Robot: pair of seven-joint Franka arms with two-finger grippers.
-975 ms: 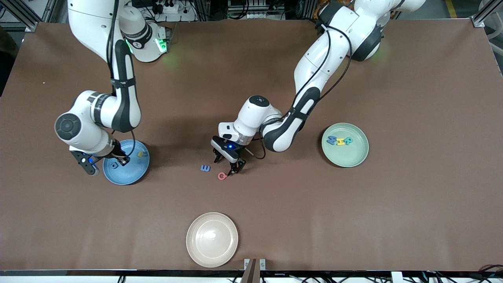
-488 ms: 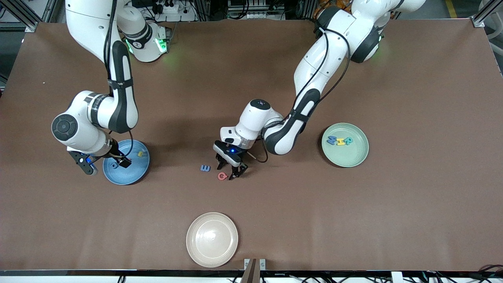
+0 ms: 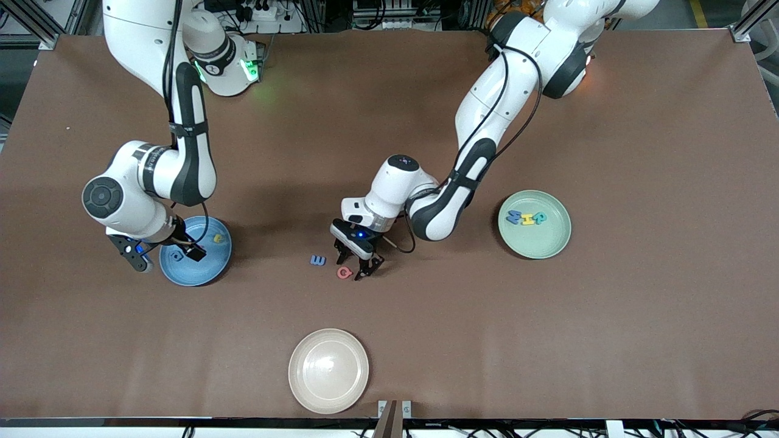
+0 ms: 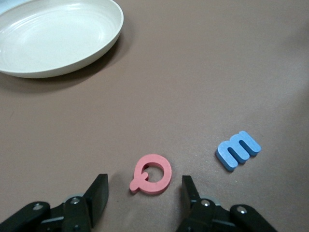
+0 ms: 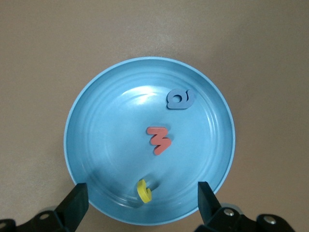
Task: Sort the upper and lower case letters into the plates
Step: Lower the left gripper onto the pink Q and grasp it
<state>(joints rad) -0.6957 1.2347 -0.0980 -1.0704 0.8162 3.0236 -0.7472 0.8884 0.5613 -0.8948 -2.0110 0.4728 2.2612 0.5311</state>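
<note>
Since a second ago the left pincer (image 3: 357,264) has come down around the small red foam letter Q (image 3: 344,272), which lies flat on the brown tabletop (image 3: 639,334) near its middle; the two black fingers (image 4: 99,193) stand apart on either side of the letter, not touching it. The left arm reaches in from its base, elbow bent, wrist pointing down. Just beside the Q, toward the right arm's end, lies a small blue foam letter m (image 3: 317,260).

Bare brown surface lies all around these two letters. A round cream-beige plate (image 3: 328,371) sits nearer the front camera, well apart from them, close to the tabletop's edge.

The right arm folds down with its right pincer (image 3: 164,254) over the round sky-blue plate (image 3: 201,275), its fingers spread wide and holding nothing. In that plate lie a blue letter (image 5: 180,99), a red letter (image 5: 159,140) and a yellow letter (image 5: 144,190).

Toward the left arm's end, the round pale mint-green plate (image 3: 541,246) holds three letters in a row: blue (image 3: 514,216), yellow (image 3: 527,219) and teal (image 3: 539,217).
</note>
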